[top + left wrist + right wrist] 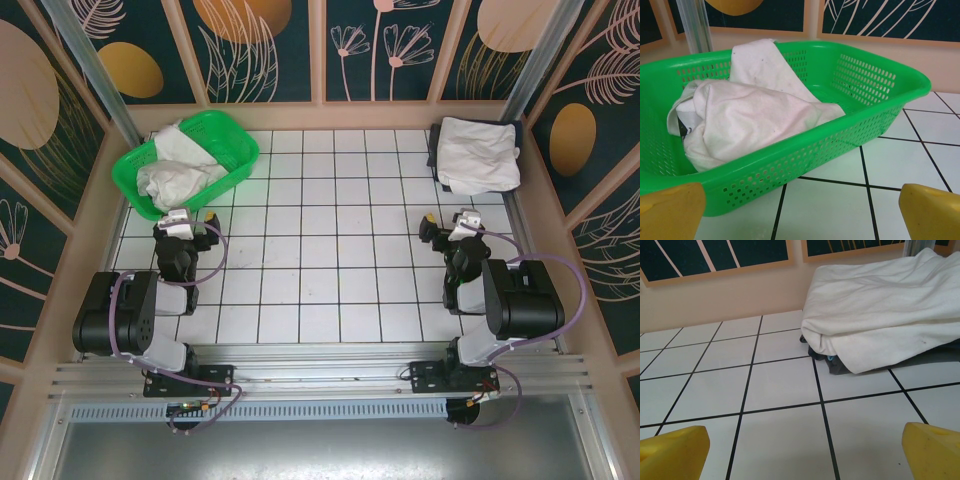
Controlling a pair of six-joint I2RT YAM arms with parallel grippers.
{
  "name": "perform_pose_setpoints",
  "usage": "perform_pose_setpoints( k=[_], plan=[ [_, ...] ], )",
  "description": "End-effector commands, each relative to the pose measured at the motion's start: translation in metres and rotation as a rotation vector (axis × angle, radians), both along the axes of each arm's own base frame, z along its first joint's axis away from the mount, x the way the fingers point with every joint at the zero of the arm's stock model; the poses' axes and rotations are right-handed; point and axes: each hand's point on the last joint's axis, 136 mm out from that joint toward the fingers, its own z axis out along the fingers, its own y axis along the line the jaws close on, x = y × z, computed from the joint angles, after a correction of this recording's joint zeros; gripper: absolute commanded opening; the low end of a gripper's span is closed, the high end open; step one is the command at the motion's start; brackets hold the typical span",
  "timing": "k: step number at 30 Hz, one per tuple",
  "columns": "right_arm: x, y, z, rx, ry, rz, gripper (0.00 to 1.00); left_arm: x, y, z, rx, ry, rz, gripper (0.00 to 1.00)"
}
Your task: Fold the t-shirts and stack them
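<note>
Left gripper [800, 220] and right gripper [800, 455] gape empty; left should pinch one loose t-shirt [750, 120] edge inside the upper-left basket [236, 140].

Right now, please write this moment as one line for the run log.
left gripper: open, empty, facing green basket | right gripper: open, empty, facing folded t-shirt | crumpled t-shirts: in basket
</note>
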Motion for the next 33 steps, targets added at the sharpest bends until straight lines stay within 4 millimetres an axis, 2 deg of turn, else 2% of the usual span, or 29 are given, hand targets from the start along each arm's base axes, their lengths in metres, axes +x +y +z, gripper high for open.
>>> perform_pose_setpoints(
  k=[1,6,7,9,10,13,15,16,17,18,19,21,25,28,30,33],
  plan=[
    [0.004,-0.002,0.009,0.009,-0.034,-0.002,0.99,0.001,-0.001,0.007,-0.001,-0.029,-0.002,0.99],
    [0.004,0.0,0.011,0.005,-0.042,0.003,0.99,0.0,-0.001,0.007,0.001,-0.031,-0.003,0.99],
    [0.003,0.003,0.017,-0.006,-0.056,0.008,0.99,0.001,-0.002,0.013,-0.003,-0.047,-0.008,0.99],
    [0.001,0.005,0.036,-0.041,-0.069,-0.025,0.99,-0.001,-0.001,0.027,-0.014,-0.02,-0.003,0.99],
    [0.0,0.008,0.048,-0.067,-0.062,-0.036,0.99,-0.003,0.004,0.042,-0.038,-0.015,0.034,0.99],
    [-0.011,0.042,0.108,-0.041,-0.2,0.124,0.99,-0.009,0.017,0.107,-0.167,-0.104,0.118,0.99],
    [-0.03,0.058,0.14,0.027,-0.307,0.231,0.99,-0.018,0.037,0.119,-0.362,-0.096,0.268,0.99],
    [-0.04,0.053,0.155,0.138,-0.367,0.214,0.99,-0.023,0.047,0.117,-0.438,-0.054,0.355,0.99],
    [-0.048,0.038,0.159,0.301,-0.4,0.146,0.99,-0.021,0.047,0.116,-0.436,-0.004,0.367,0.99],
    [-0.055,0.014,0.146,0.532,-0.391,0.037,0.99,-0.011,0.036,0.117,-0.381,0.058,0.295,0.99],
    [-0.059,0.003,0.132,0.675,-0.345,0.008,0.99,0.002,0.022,0.116,-0.334,0.117,0.204,0.99],
    [-0.055,0.014,0.128,0.652,-0.236,0.126,0.99,0.021,0.002,0.1,-0.291,0.244,0.094,0.99],
    [-0.041,0.025,0.103,0.635,0.003,0.122,0.99,0.05,-0.012,0.057,-0.197,0.49,0.005,0.99],
    [-0.042,0.032,0.091,0.592,0.076,0.127,0.99,0.058,-0.017,0.034,-0.102,0.594,-0.065,0.99],
    [-0.043,0.033,0.081,0.572,0.128,0.113,0.99,0.06,-0.024,0.023,-0.045,0.66,-0.133,0.99],
    [-0.042,0.031,0.072,0.559,0.175,0.078,0.99,0.069,-0.024,0.012,0.004,0.691,-0.15,0.99]
  ],
)
